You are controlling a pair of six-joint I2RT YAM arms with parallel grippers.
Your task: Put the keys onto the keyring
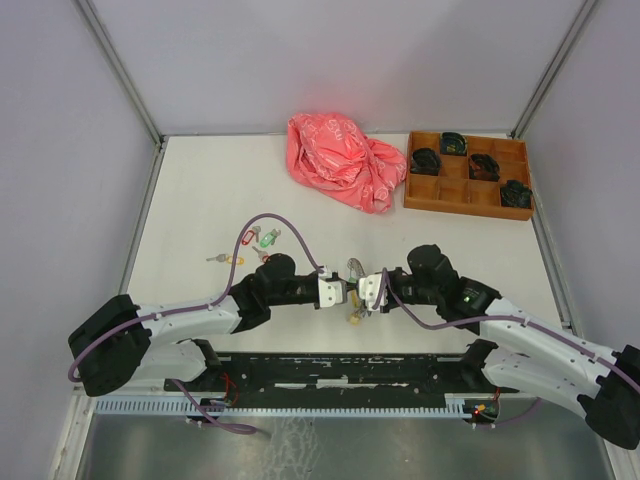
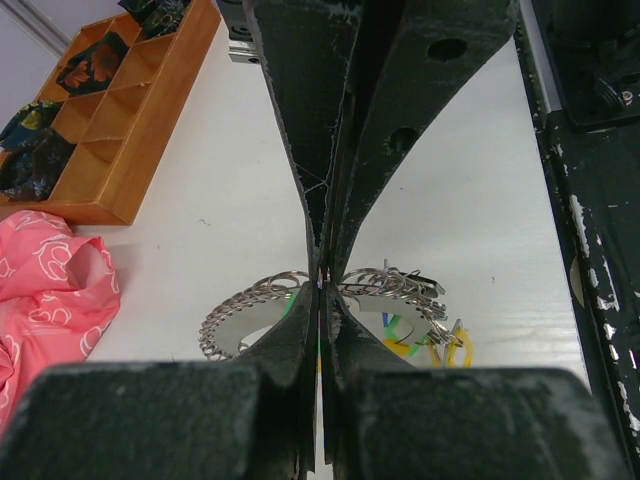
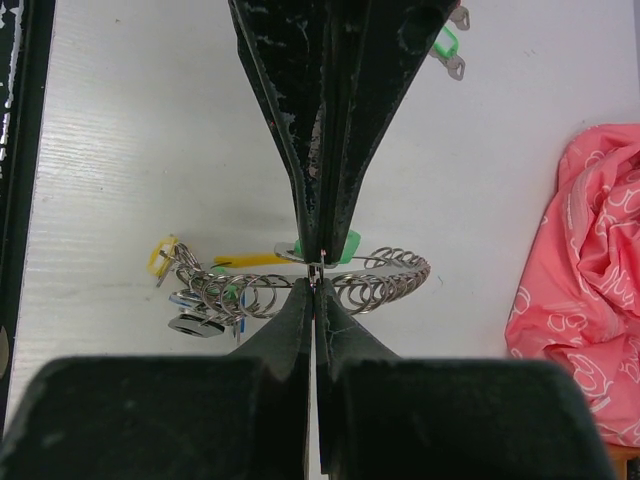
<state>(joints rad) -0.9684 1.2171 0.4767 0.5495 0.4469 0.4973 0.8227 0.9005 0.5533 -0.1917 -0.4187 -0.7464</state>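
Observation:
The keyring (image 1: pixel 356 268), a loop of silvery chain-like rings, is held between both arms at the table's middle. In the left wrist view my left gripper (image 2: pixel 323 275) is shut on the keyring (image 2: pixel 250 310). Yellow and green tags (image 2: pixel 452 347) hang at the ring's right side. In the right wrist view my right gripper (image 3: pixel 315 264) is shut on the thin wire of the keyring (image 3: pixel 392 280), and a green-tagged key (image 3: pixel 347 246) lies right behind the tips. Several loose keys (image 1: pixel 256 240) with coloured tags lie on the table to the left. From above, the left gripper (image 1: pixel 345 293) and the right gripper (image 1: pixel 366 292) nearly touch.
A crumpled pink bag (image 1: pixel 343 160) lies at the back centre. To its right stands a wooden compartment tray (image 1: pixel 452 192) with small black bundles in it. A black rail (image 1: pixel 340 370) runs along the near edge between the arm bases.

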